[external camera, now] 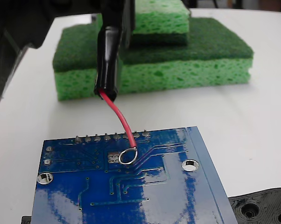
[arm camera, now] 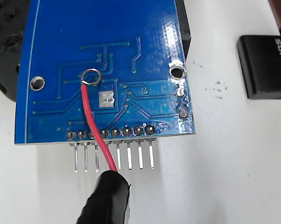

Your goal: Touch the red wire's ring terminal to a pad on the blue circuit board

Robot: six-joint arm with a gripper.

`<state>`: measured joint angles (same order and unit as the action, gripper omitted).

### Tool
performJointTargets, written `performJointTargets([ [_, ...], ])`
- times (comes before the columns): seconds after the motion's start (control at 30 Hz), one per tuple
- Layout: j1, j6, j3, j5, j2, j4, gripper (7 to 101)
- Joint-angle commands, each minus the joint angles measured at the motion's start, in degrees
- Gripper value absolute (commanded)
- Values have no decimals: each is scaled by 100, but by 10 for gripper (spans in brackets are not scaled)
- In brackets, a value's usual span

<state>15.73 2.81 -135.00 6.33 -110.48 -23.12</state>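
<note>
Gripper itself barely visible, dark mass at top of fixed view; can't tell if clenched or released. Red wire runs from black sleeve down to ring terminal, low centre, on blue circuit board. In wrist view the ring sits upper-left of pad, apart. Green sponges behind.

red wire: bright red, with a glossy black sleeve
ring terminal: silver
blue circuit board: glossy blue, lighter blue traces
pad: silver, dark dots
sponges: light green, dark green tops
table: white
</note>
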Motion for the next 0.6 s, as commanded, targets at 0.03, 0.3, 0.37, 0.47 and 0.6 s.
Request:
performJointTargets([
  [0.03, 0, 0, 62, 0, -26, -26, 1003],
  [0.3, 44, 18, 44, -26, -35, -53, 1003],
  [0.37, 53, 26, 44, -35, -44, -53, 1003],
  [0.47, 97, 35, 18, -44, -79, -62, 1003],
  [0.6, 158, 53, -26, 0, -114, -62, 1003],
])
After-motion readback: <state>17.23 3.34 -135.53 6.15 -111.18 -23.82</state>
